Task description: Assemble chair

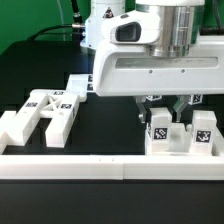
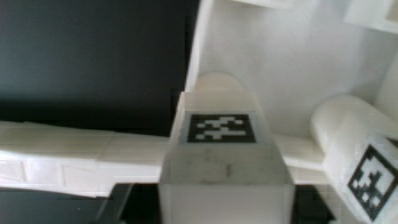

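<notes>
At nine o'clock in the exterior view a tagged chair part (image 1: 45, 112) lies on the tabletop (image 1: 110, 125). At three o'clock the hand (image 1: 170, 108) is down over the top of one of two tagged blocks (image 1: 160, 135), and I'd keep it centred on that block and hold it still while closing. The fingertips show in the exterior view, standing apart on either side of the block as they close.
</notes>
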